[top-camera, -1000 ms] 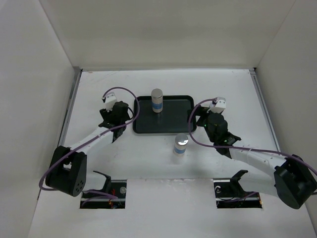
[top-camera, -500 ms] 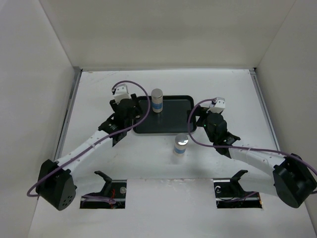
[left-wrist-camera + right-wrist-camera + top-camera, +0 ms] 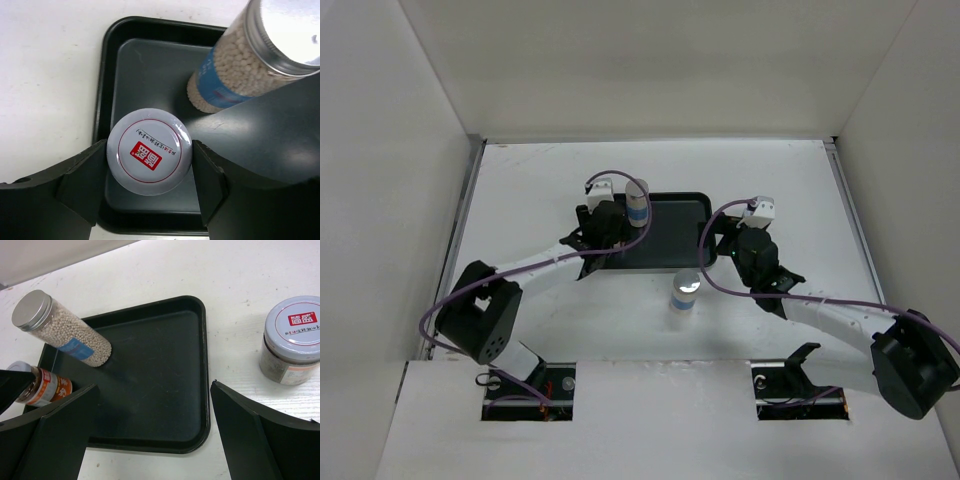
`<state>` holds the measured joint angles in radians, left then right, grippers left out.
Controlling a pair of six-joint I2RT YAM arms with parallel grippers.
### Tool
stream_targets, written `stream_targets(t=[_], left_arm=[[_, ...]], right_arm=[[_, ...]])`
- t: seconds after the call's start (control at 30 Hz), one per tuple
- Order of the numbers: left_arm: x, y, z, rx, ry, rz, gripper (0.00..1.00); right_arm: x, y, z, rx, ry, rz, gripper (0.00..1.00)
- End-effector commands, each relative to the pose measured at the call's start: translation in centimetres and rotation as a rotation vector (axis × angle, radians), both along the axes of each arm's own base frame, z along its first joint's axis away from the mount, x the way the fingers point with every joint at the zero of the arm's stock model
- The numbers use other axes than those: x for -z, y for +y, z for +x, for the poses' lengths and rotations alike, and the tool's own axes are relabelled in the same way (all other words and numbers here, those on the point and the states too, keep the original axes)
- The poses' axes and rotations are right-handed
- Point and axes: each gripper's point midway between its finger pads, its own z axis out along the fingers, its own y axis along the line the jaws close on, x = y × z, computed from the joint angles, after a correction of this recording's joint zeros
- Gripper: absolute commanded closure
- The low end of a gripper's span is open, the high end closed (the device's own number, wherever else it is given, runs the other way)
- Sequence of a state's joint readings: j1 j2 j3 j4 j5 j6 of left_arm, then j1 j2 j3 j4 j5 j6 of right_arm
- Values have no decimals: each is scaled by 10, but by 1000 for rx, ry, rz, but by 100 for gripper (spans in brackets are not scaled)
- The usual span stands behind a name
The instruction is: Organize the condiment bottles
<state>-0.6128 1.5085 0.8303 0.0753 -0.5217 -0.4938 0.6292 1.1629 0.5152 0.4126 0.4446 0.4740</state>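
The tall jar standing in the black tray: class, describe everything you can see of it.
The tall jar is a clear cylinder packed with small white beads, topped by a flat silvery cap, with a blue label band low on its body. It stands upright on the floor of the black tray, toward its far edge. Nothing is seen gripping it.

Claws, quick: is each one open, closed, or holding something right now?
Left claw: closed on the short white-capped jar, over the black tray.
Right claw: open, holding nothing.
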Motion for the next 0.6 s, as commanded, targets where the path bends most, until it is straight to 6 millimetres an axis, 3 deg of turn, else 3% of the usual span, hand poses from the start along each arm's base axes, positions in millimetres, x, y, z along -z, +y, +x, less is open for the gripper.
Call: stream_targets(t=[0.0,0.07,0.13,0.23,0.43,0.57], left_arm=[[-41,-23,22,18,-147,-99,53],[-33,-24,19,29,-130,-77,46],[-27,-24,16,35,-122,-59,33],[-29,-22,10,35,-130,-61,17],[-72,-17,-5,45,-247,-143,0],[-107,-9,-29,68,-380,-255,0]], right_arm=[[-27,3,10,9,-72,41,0],[-26,2,10,11,-70,36,0],[-27,2,10,10,-73,31,0],[-34,0,9,12,-87,21,0],[-53,-15,4,63,-126,-11,0],[-60,-67,10,234,-94,-60,0]])
